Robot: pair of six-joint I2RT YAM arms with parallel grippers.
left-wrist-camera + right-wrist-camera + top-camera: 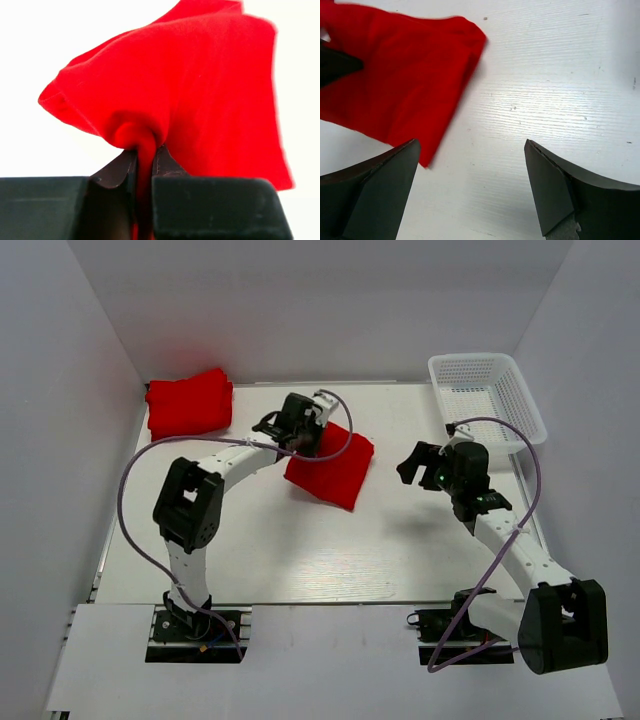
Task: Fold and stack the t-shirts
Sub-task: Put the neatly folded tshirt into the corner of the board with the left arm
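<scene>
A folded red t-shirt (335,470) hangs over the table's middle. My left gripper (304,440) is shut on its far-left edge, and the pinched cloth (200,90) bulges up between the fingers in the left wrist view. A stack of folded red t-shirts (189,402) sits at the far left corner. My right gripper (415,465) is open and empty, hovering to the right of the folded shirt, whose edge (405,85) shows at the upper left of the right wrist view.
A white mesh basket (488,395) stands at the far right of the white table (400,550). White walls close in the back and both sides.
</scene>
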